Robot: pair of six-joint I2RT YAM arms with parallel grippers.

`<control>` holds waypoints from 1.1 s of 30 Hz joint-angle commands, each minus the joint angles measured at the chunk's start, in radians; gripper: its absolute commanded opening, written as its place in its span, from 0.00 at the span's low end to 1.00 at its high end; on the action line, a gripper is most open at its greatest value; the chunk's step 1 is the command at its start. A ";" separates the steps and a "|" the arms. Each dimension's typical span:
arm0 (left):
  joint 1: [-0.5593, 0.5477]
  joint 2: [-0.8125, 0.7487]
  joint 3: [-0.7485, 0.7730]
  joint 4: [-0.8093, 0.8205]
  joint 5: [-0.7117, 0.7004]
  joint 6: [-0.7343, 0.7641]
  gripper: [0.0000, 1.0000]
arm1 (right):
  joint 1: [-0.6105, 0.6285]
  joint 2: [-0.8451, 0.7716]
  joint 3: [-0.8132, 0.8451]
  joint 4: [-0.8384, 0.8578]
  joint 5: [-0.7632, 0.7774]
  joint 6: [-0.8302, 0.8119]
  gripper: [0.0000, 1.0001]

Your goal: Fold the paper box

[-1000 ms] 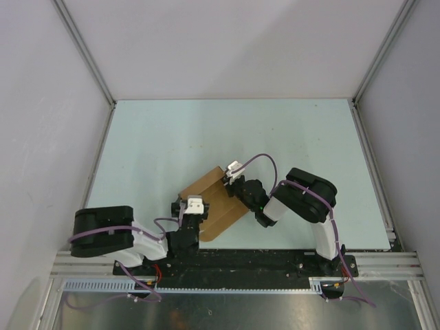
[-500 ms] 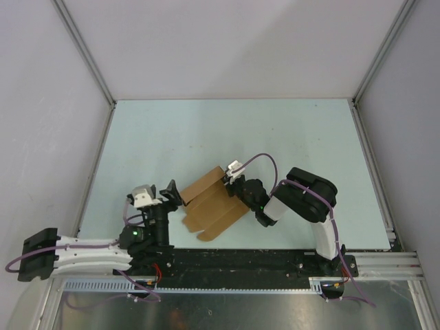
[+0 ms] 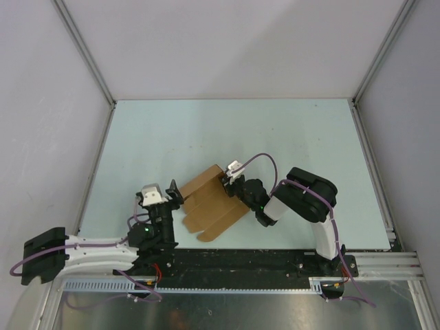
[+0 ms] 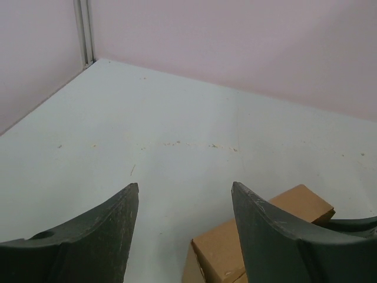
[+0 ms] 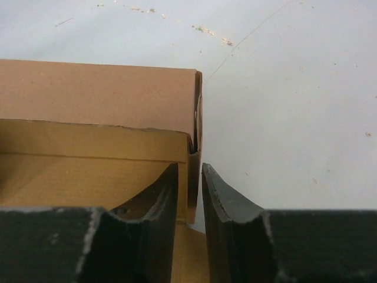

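Straddling paper box (image 5: 94, 88) wall, right gripper (image 5: 189, 172) (narrowly)

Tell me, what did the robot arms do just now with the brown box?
The left gripper pulled away from over the paper box and swung back left, open and empty, uncovering the flaps. The right gripper stayed astride the box's side wall; the box didn't move.

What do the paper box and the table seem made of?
The paper box: matte brown kraft cardboard; faint ribbing on its inner face suggests fine corrugation. The table: smooth pale green surface with small scuffs, perhaps laminate or paint; unclear.
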 commanded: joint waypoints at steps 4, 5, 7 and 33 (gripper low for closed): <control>0.017 -0.029 -0.009 0.139 0.003 -0.039 0.69 | -0.004 -0.036 -0.003 0.074 -0.017 -0.005 0.39; 0.017 -0.042 -0.015 0.119 0.002 -0.054 0.68 | -0.004 -0.041 -0.005 0.069 -0.022 -0.007 0.41; 0.019 -0.056 -0.018 0.090 0.003 -0.088 0.68 | -0.004 -0.045 -0.003 0.062 -0.022 -0.008 0.42; 0.450 -0.032 0.280 -0.947 0.781 -0.737 0.68 | 0.045 -0.423 -0.164 -0.244 -0.053 0.030 0.57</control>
